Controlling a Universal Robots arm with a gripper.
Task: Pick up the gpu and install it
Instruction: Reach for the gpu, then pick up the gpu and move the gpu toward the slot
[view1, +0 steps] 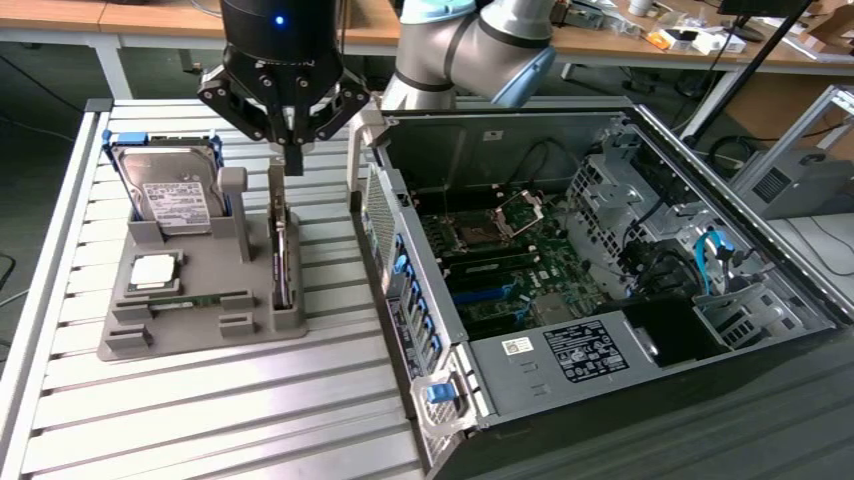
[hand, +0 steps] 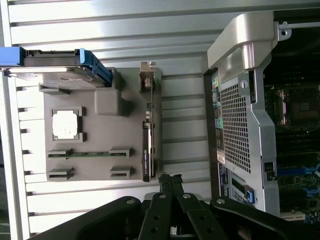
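Closed gripper (view1: 291, 163) over the gpu (view1: 280, 255), nothing gripped.

One gpu is seen standing on edge in a slot of the single gray holder (view1: 194, 338), on the side nearest the one open computer case (view1: 384, 225). The two jaws are pressed together with nothing between them. Their tips do not touch the card's upper edge. Three other parts are carried by the same holder: one hard drive (view1: 167, 195), one processor chip (view1: 154, 270) and one green memory stick (view1: 187, 300).
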